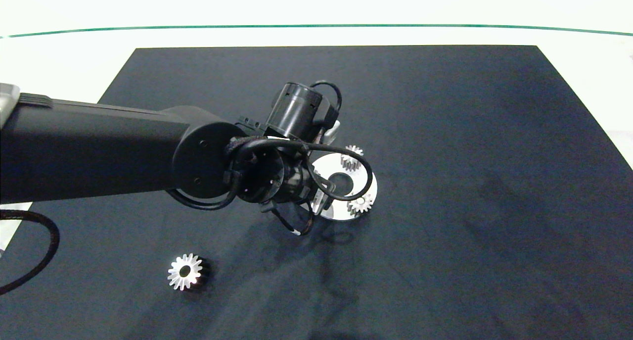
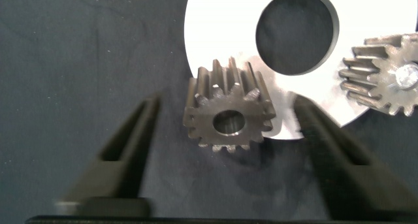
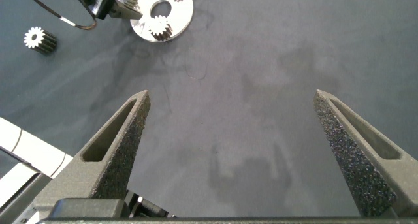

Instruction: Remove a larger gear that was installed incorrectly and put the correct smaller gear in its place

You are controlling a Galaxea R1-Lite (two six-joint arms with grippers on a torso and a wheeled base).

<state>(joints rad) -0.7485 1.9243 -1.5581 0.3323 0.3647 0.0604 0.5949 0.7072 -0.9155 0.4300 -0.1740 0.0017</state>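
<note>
The larger gear (image 1: 185, 271) lies alone on the dark mat (image 1: 445, 132), near its front-left part and well apart from the round plate (image 1: 368, 181), so the removal looks done. Two small gears (image 1: 351, 158) stand on the plate at its far and near-right sides. The smaller gear (image 2: 228, 113) sits at the plate's left edge, under the left arm in the head view. From the left wrist view it seems set on its spot, though whether it is fully seated on a pin cannot be told.

The left end effector (image 2: 225, 152) hangs over that gear, wide open, its fingers (image 2: 127, 142) either side of the gear and clear of it, holding nothing. By this, the replacement looks placed or nearly so; what is left is a check of the seating and pulling the arm away.

The right end effector (image 3: 232, 145) is parked far from the plate over bare mat, wide open and empty.

The neighbouring gears stand close, so sideways room at the plate is tight; the way up is free. The mat has broad open room to the right and front, and its edges are far from the work
</note>
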